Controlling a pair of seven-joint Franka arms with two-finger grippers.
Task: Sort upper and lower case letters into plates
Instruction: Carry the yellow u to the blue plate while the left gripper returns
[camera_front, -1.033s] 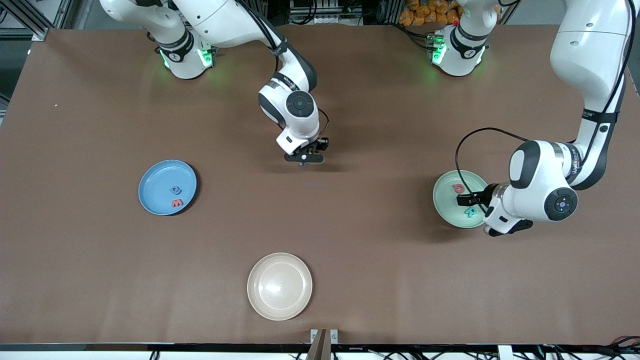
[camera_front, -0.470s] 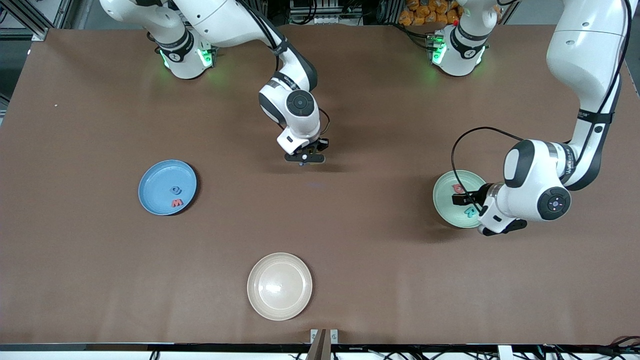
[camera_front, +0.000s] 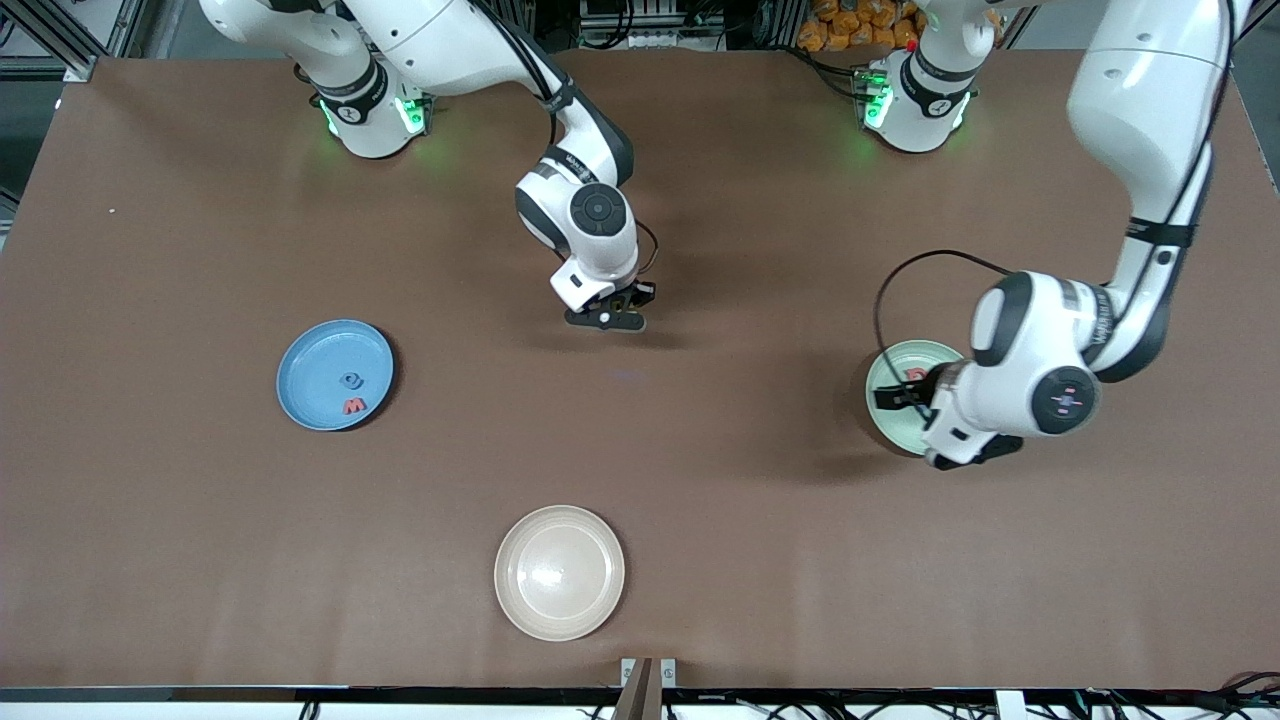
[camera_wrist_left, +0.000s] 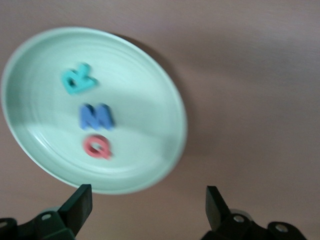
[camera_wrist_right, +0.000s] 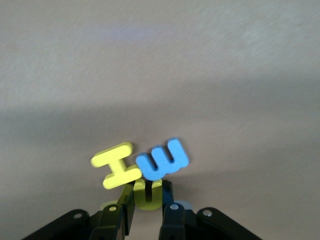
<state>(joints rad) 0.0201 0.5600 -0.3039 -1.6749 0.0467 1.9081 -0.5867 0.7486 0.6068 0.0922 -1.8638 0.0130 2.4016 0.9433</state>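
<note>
1. My right gripper (camera_wrist_right: 148, 207) is down at the brown table (camera_front: 700, 480), mid-table and toward my bases. Its black fingers (camera_wrist_right: 170, 212) stand narrow, pinched on a small yellow letter (camera_wrist_right: 147, 192), a rounded U-like shape, flat and matte like foam.

2. Touching that piece lie two more flat letters: a yellow I (camera_wrist_right: 116, 165) with blocky serif bars, and a blue w (camera_wrist_right: 162, 160) with rounded lobes. The w's edge overlaps the held letter; the I butts against the w.

3. My left gripper (camera_wrist_left: 145, 207) hangs over the mint plate (camera_front: 885, 415), its two dark wedge-tipped fingers (camera_wrist_left: 80, 202) wide apart with nothing between them.

4. The mint plate is round, shallow, with a smooth glossy glaze and faint concentric rings. It sits toward my left arm's end of the table. In it lie a teal R (camera_wrist_left: 77, 79), a blue M (camera_wrist_left: 96, 116) and a red Q (camera_wrist_left: 97, 147), in a loose row, not clearly touching.

5. The blue plate (camera_front: 305, 375) is the same round rimmed form, at my right arm's end. It holds a red w (camera_front: 353, 406) and a small blue curled letter (camera_front: 351, 380) I cannot read.

6. A cream plate (camera_front: 559, 572), ringed and shiny at its centre, sits nearest the front camera, well apart from the others.

7. The table covering is plain brown, matte and smooth.
</note>
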